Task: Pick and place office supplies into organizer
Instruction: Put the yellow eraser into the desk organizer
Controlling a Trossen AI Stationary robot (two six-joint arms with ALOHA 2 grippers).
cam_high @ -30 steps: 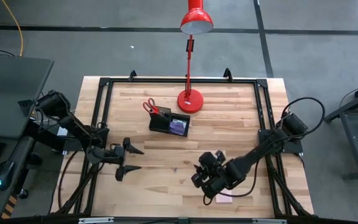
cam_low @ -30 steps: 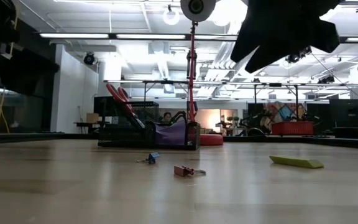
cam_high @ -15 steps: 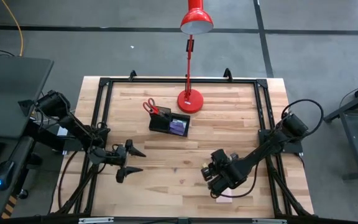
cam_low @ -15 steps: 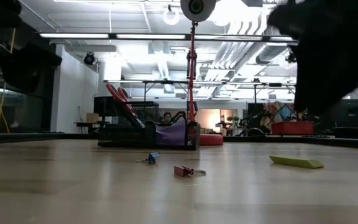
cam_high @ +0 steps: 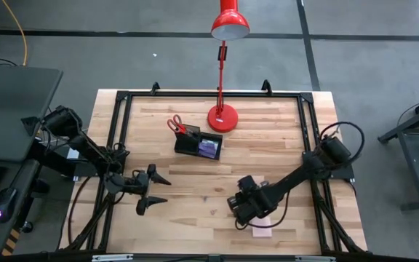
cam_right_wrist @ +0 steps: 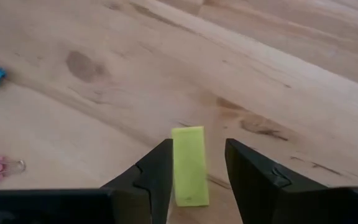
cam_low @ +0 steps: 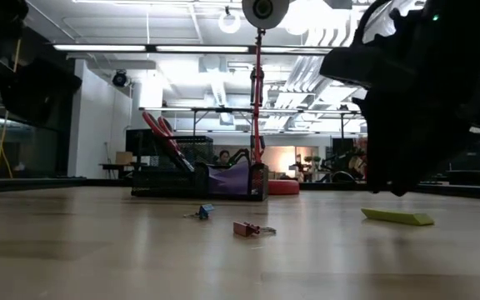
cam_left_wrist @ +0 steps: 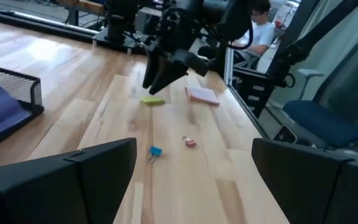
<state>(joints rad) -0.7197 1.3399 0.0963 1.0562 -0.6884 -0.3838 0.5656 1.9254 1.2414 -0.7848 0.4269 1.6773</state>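
A small yellow-green block (cam_right_wrist: 188, 165) lies flat on the wooden table, and the two fingers of my open right gripper (cam_right_wrist: 196, 144) stand on either side of it, just above. The low view shows that gripper (cam_low: 398, 179) hanging over the block (cam_low: 397, 217), clear of it. The black mesh organizer (cam_high: 198, 144) stands mid-table near the lamp, with red-handled scissors (cam_high: 174, 125) upright in its left compartment and a purple pad (cam_high: 209, 148) in its right one. A pink pad (cam_high: 262, 229) lies near the front edge. My left gripper (cam_high: 162, 188) waits open at the table's left.
A blue binder clip (cam_low: 204, 212) and a pink one (cam_low: 247, 228) lie on the table to the left of the block. The red desk lamp's base (cam_high: 222, 118) stands behind the organizer. A black frame rail (cam_high: 308, 131) runs around the tabletop. People sit in the room beyond.
My right gripper has come down toward the yellow-green block, rolling and tipping its fingers further downward, and has shifted a little toward the table's right edge. Its fingers stay apart. The block and the clips have not moved.
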